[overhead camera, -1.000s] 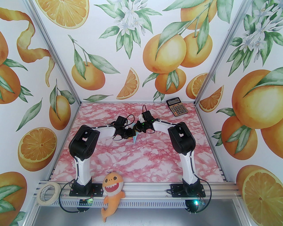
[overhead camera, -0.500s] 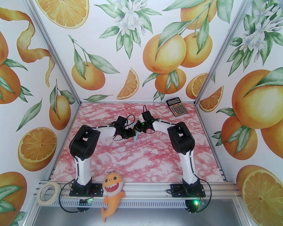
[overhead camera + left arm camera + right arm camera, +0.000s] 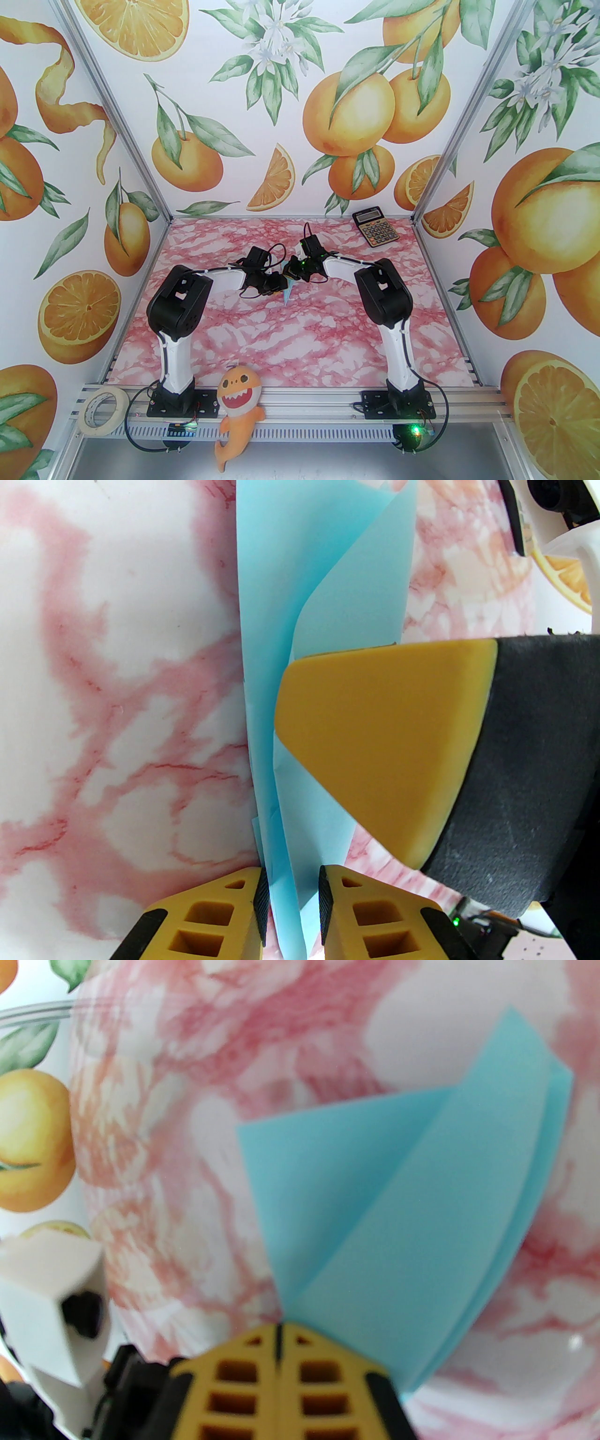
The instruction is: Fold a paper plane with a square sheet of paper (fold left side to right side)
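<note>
The pale-blue sheet of paper point(image 3: 287, 296) is folded into a narrow, layered strip and stands on edge at mid-table between both grippers. My right gripper point(image 3: 279, 1335) is shut and rests against the paper, with the loose flaps fanning away from it. In the left wrist view the paper point(image 3: 276, 620) runs up between my left gripper's point(image 3: 291, 902) pads, which stand a narrow gap apart; the left pad touches it. The right gripper's yellow finger point(image 3: 375, 742) lies against the paper's right side. From above, the left gripper point(image 3: 281, 290) and right gripper point(image 3: 293, 279) meet over the paper.
A black-and-gold calculator point(image 3: 375, 227) lies at the table's far right corner. On the near rail sit a roll of tape point(image 3: 102, 411) and an orange plush shark point(image 3: 236, 412). Pink marble tabletop point(image 3: 300, 337) stretches open in front of the arms.
Both arms hold almost the same pose; the paper's lower tip has shifted only slightly.
</note>
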You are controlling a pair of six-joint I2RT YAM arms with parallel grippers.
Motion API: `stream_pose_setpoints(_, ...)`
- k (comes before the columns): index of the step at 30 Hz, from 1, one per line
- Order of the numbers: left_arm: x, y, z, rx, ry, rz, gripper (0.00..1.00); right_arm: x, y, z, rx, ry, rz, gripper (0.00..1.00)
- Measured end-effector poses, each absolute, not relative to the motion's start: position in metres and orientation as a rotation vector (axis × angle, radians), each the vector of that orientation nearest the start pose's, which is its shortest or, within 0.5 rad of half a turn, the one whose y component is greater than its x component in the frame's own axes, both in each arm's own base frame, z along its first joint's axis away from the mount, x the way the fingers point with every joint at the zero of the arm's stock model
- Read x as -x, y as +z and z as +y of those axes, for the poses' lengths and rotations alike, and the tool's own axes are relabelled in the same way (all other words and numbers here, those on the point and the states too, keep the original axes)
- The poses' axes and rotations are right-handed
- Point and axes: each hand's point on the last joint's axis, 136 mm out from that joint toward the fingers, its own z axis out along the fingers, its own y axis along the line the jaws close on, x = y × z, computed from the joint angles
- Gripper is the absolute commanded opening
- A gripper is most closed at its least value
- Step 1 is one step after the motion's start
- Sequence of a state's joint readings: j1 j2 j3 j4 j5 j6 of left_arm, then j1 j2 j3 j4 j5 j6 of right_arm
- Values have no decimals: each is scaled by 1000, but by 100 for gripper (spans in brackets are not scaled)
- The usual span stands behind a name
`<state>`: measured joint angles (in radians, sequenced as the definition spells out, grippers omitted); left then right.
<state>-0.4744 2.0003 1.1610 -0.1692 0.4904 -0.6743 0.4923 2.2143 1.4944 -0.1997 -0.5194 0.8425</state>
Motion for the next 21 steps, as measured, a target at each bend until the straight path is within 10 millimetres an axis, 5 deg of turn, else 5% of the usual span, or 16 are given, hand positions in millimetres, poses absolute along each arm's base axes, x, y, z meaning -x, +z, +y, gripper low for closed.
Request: stream_pose_setpoints(21, -371, 18, -281, 80, -1007, 2768, 22, -435, 27, 328, -253, 1117, 2723, 4)
